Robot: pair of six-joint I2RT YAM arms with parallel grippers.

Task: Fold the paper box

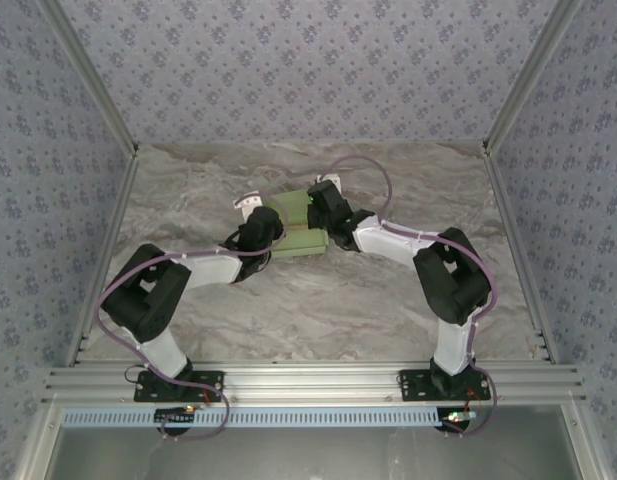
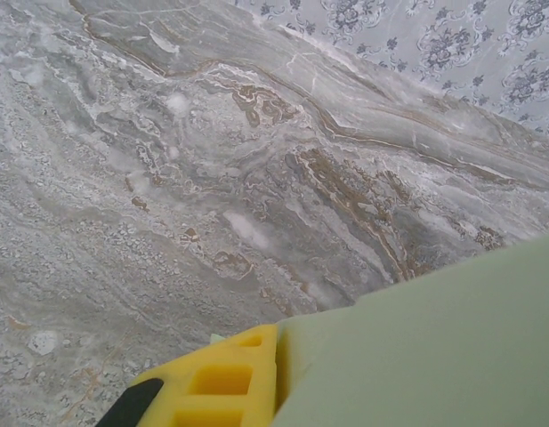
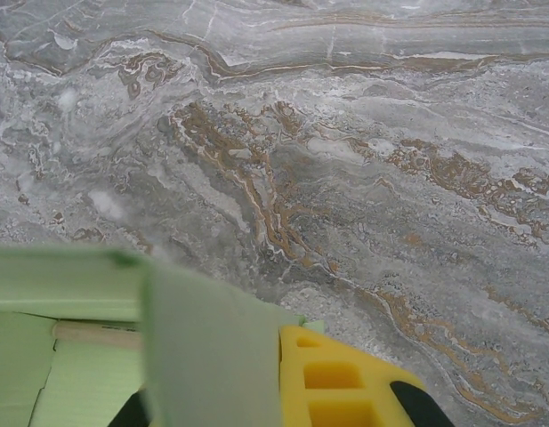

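Arms of a two-armed robot reach inward and meet at the middle of the marble-patterned table [image 1: 408, 300], where the paper box [image 1: 296, 230] lies, pale green and partly folded. From the left, the left gripper [image 1: 266, 228] is closed tight on the box's left edge; its wrist camera shows a yellow finger [image 2: 222, 384] pressed against a broad sheet of green card. From the right, the right gripper [image 1: 318, 212] is likewise clamped, pinching an upright green flap that stands against its own yellow finger [image 3: 332, 382]. Beside that flap the box lies open, with a thin tan stick [image 3: 96, 334] resting inside along a crease. Purple cables [image 1: 363, 165] trail along both arms, one arching over the table behind the box. Flowered wallpaper [image 1: 308, 70] closes in the scene on three sides
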